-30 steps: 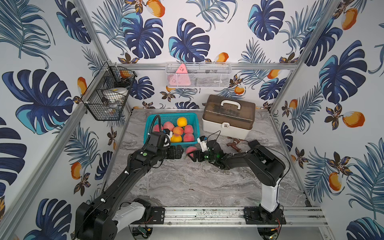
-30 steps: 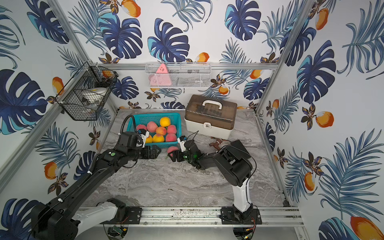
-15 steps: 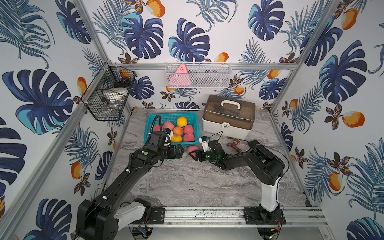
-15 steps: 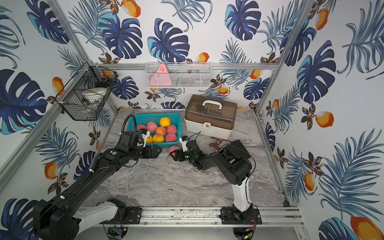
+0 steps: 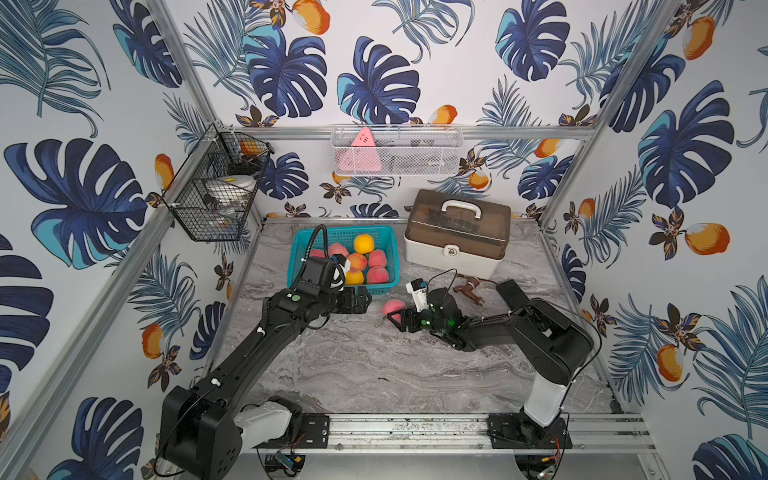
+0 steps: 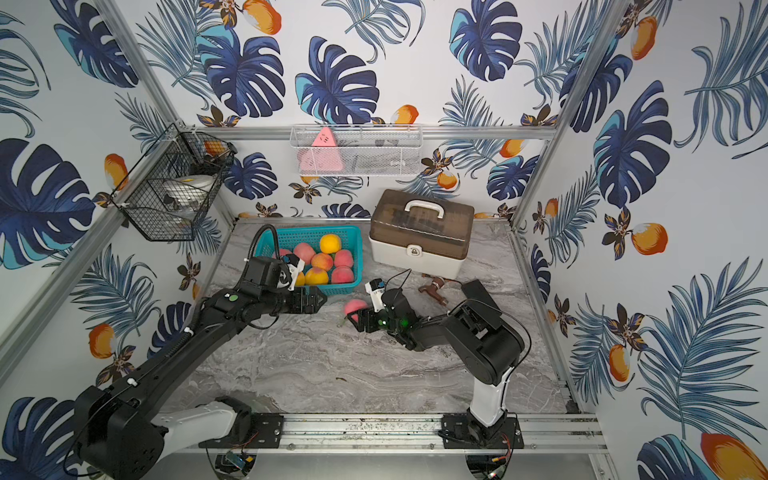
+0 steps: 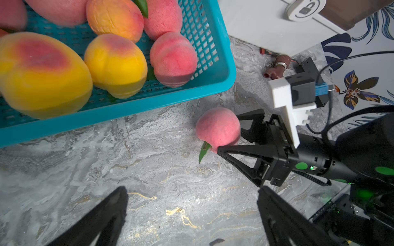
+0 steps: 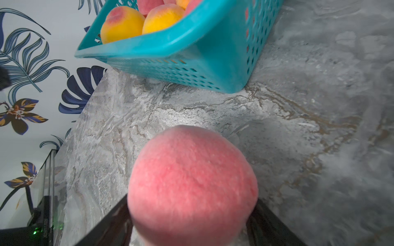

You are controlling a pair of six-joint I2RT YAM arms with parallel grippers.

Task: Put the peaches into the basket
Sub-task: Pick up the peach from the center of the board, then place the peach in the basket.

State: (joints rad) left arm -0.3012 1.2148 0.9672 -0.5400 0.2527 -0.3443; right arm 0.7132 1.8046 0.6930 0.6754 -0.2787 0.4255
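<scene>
**Item 1: loose peach** (image 7: 217, 127). Pink, with one green leaf. You are finding it low over the counter (image 5: 374, 365), just in front of the basket (image 5: 343, 230), off the corner on the case side. It is showing as the only fruit outside the rim.

**Item 2: right end effector** (image 7: 229, 132). It is reaching in low and nearly flat along the counter. Its two fingers are pressing the loose peach from opposite sides, so you are reading it as clenched on that fruit. A sideways grip is probably being used because a round fruit would roll away from a push from above. You cannot tell whether the fruit is lifting clear of the counter.

**Item 3: left end effector** (image 7: 191, 191). Its jaws are standing wide apart with nothing between them. It is hovering just outside the basket's near wall and pointing toward the loose peach. It is likely waiting there, clear of the right arm's path.

**Item 4: basket.** Teal, with lattice sides, it is sitting at the back of the counter near the white case (image 5: 457, 237) with the brown lid. It is carrying a pile of peaches (image 5: 361, 259), pink and yellow-orange, some partly hidden behind the left wrist.

**Item 5: outlook.** You are judging the task nearly finished. The lift ahead is calling for height enough to clear the flared rim, and for a release over the pile where the fruit is not rolling back out.
</scene>
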